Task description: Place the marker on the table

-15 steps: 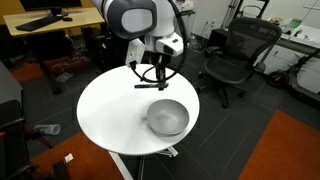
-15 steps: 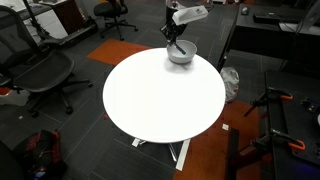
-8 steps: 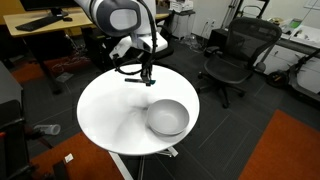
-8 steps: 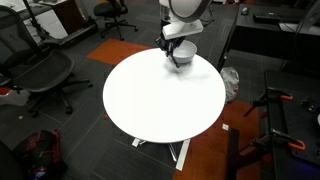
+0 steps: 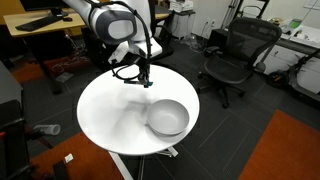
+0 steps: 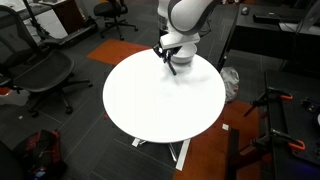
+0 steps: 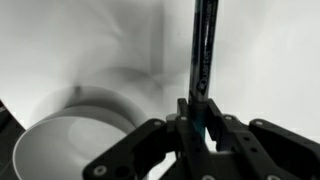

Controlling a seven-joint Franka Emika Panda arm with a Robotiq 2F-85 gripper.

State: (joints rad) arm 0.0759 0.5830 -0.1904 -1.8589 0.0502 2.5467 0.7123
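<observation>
My gripper hangs over the far side of the round white table, apart from the grey bowl. It also shows in an exterior view. In the wrist view the gripper is shut on the marker, a thin dark stick with a teal part between the fingers. The marker points away from the jaws over the white tabletop. The bowl lies at the lower left of the wrist view. In the exterior views the marker shows as a small dark stick.
Black office chairs stand around the table. Light-wood desks are behind the arm. An orange carpet patch lies on the dark floor.
The gripper has moved with the marker away from above the bowl toward the table's far side, and it sits lower over the tabletop.
</observation>
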